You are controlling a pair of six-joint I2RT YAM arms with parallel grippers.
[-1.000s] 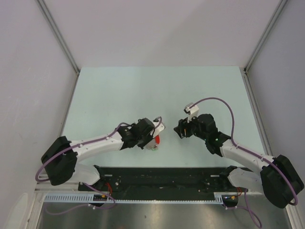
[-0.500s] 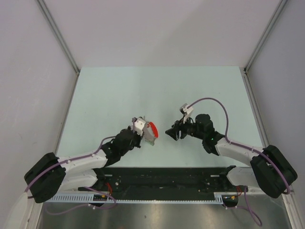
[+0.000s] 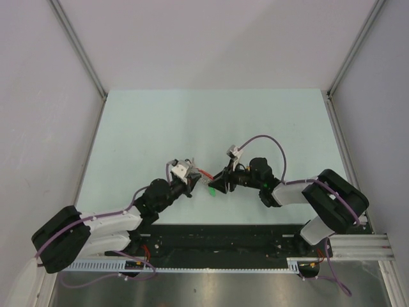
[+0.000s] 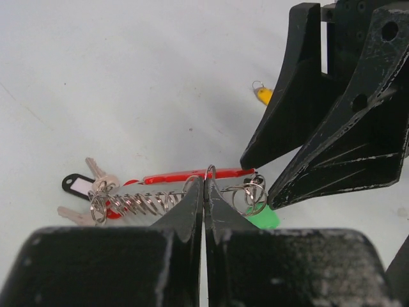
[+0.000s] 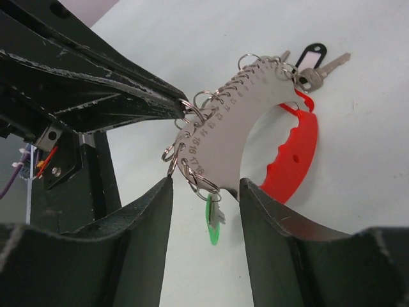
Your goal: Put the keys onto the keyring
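From above, the keyring [image 3: 203, 173] is largely hidden between the two wrists, and only a red sliver and a green speck can be made out there. The blade of the green key [image 5: 213, 229] is too small to be resolved; its plastic head is seen hanging from a ring at the lower end of the grey fan-shaped tag [image 5: 223, 125]. The left gripper [image 4: 204, 187] is clenched on the keyring's thin edge, which is held above the table [image 3: 192, 121]. The right gripper [image 5: 206, 185] is seen with its jaws apart, set to either side of the tag's lower end; whether they touch it cannot be told. The tag is flat, matte and printed with numbers, its outer edge lined with wire split rings [image 5: 192, 102]. The red curved band [image 5: 299, 150] is glossy plastic with a scalloped rim. A black key fob [image 5: 311, 54] and a silver key [image 5: 329, 64] hang at the far end. A yellow-orange key [image 4: 262, 95] lies apart on the pale green matte table, which is enclosed by plain grey walls [image 3: 211, 38]
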